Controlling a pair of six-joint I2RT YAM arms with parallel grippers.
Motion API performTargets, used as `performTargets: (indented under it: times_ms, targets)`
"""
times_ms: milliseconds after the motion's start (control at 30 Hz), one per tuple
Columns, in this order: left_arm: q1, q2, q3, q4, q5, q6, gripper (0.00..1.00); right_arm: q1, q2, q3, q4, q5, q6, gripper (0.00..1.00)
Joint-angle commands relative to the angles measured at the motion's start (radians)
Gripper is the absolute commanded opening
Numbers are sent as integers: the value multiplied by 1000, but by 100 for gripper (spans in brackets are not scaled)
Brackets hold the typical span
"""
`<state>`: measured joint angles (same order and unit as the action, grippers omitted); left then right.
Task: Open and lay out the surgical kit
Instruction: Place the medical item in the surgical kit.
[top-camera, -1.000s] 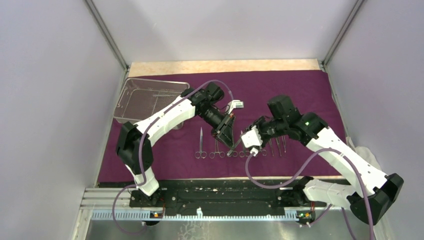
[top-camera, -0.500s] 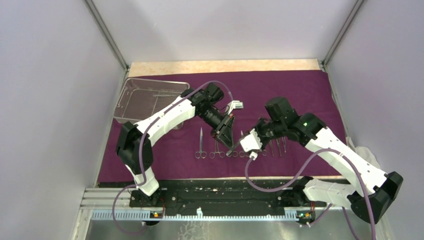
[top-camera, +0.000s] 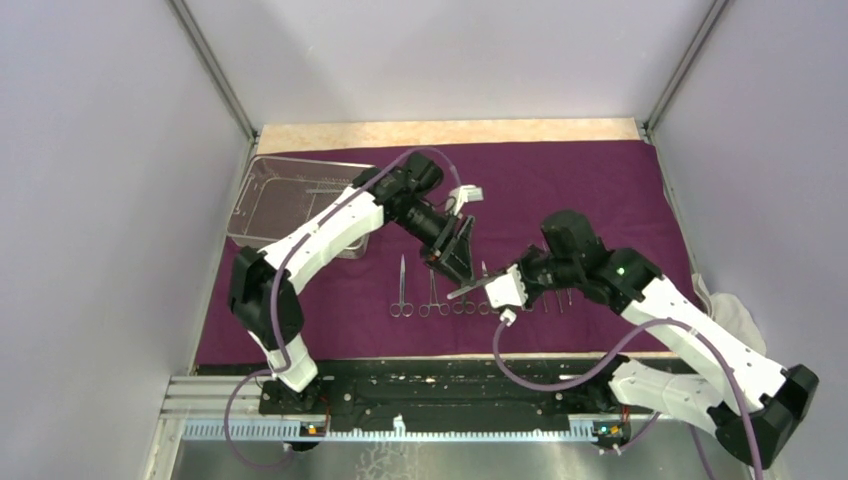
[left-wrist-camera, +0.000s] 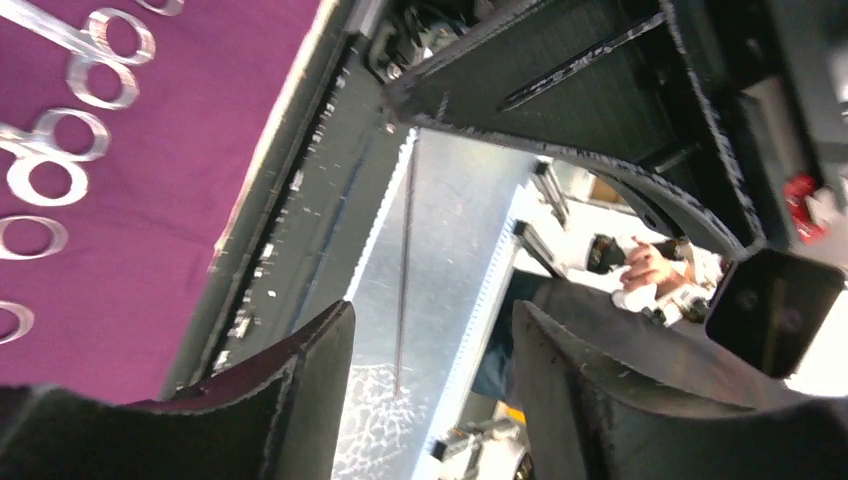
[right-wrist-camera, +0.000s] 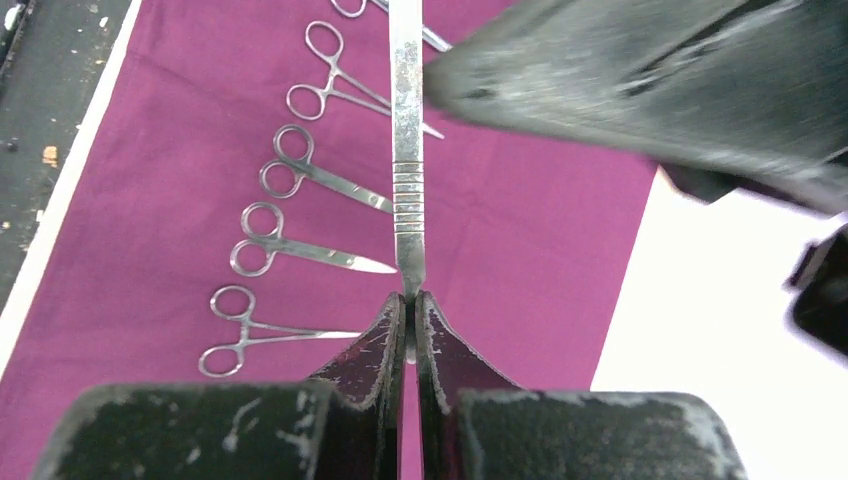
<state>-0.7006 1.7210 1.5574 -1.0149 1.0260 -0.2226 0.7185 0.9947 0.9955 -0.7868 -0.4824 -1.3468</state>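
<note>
My right gripper (right-wrist-camera: 410, 297) is shut on one end of a slim steel scalpel handle with a ridged grip. It sticks out forward above the dark purple cloth (top-camera: 560, 180). From above, the right gripper (top-camera: 491, 286) holds the scalpel handle (top-camera: 468, 292) over a row of scissor-like instruments (top-camera: 402, 290) on the cloth. My left gripper (top-camera: 455, 268) hangs just above and behind the scalpel handle's free end. It is open, with nothing between its fingers (left-wrist-camera: 320, 350). The wire-mesh tray (top-camera: 262, 200) sits at the cloth's far left corner.
Several ring-handled instruments (right-wrist-camera: 290, 175) lie side by side on the cloth under the scalpel handle. A white cloth (top-camera: 735, 310) lies off the purple cloth's right edge. The left gripper's dark finger (right-wrist-camera: 640, 90) looms close to the scalpel handle's far end.
The left gripper opened and drew back and up off the scalpel handle. The right gripper closed on its other end and now holds it alone.
</note>
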Motion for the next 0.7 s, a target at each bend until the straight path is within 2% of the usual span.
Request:
performTargets:
  times_ms: [0,167,233,267,400,467,667]
  targets:
    - [118,-107,76,29,-148,-84,69,9,-125,-86,88,91,182,0]
    - [339,-270,21,126,-448,-204,75,-12,-179,-176,152,420,637,0]
    - [373,-320,-13,179,-508,-227,77,-62,-159,-173,157,512,800,0]
    - [382,-335,-29,208,-497,-235,77,-104,-144,-174,142,497,836,0]
    - [385,-351,-97,325,-450,-261,77,-344,-116,-210,110,383,904,0]
    - [386,-348,-128,362,-441,-265,77,-467,-127,-247,121,394,898,0]
    - [388,-305,-167,398,-384,-250,77,-623,28,-260,65,458,881,0]
